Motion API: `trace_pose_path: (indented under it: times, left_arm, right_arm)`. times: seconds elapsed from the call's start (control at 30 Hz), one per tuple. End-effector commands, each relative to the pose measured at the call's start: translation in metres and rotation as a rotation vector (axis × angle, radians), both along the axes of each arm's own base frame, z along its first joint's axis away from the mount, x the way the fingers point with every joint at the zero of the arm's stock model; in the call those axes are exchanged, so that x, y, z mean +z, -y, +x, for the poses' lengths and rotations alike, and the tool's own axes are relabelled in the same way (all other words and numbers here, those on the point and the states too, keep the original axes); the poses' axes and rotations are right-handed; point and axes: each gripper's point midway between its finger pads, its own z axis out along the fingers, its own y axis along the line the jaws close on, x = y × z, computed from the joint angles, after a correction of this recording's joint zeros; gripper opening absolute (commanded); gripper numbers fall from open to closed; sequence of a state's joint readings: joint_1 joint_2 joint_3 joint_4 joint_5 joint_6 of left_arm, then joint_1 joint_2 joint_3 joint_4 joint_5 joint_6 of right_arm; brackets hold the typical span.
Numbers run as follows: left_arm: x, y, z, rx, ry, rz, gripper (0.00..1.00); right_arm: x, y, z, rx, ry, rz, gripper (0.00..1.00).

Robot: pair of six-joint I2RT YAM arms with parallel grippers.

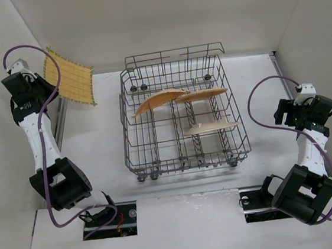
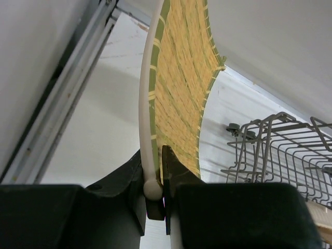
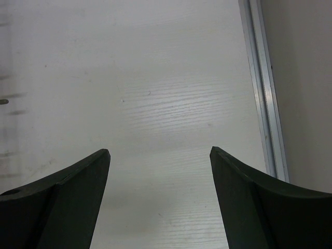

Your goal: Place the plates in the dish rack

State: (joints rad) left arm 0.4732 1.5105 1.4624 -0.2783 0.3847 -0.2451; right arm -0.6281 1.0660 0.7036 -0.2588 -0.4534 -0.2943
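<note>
My left gripper [image 1: 43,84] is shut on the edge of a yellow grid-ribbed plate [image 1: 70,81], holding it in the air at the far left, left of the dish rack [image 1: 130,125]. In the left wrist view the jaws [image 2: 158,171] pinch the plate's white rim, and the plate [image 2: 181,78] stands on edge, with the rack's corner [image 2: 280,150] to the right. Three plates rest in the rack: an orange leaf-shaped one [image 1: 157,100], an orange one [image 1: 201,94] and a pale yellow one [image 1: 214,126]. My right gripper [image 1: 282,112] [image 3: 160,153] stands open and empty over bare table, right of the rack.
White walls close in the table on the left, back and right. An aluminium rail [image 2: 62,104] runs along the left edge and another [image 3: 264,93] along the right edge. The arm bases [image 1: 65,182] sit at the near edge.
</note>
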Motion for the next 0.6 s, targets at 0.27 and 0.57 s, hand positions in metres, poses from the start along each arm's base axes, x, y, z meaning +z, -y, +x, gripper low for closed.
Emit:
trace_pose_path:
  times: [0.27,0.57]
  left_arm:
    - [0.163,0.038,-0.027,-0.051,0.359,0.313,0.03]
    - [0.208,0.064,-0.041,-0.1,0.459,0.35,0.03]
  right_arm:
    - [0.016,0.002,0.005,0.03,0.073,-0.034,0.83]
    - [0.016,0.001,0.005,0.034,0.077,-0.032,0.84]
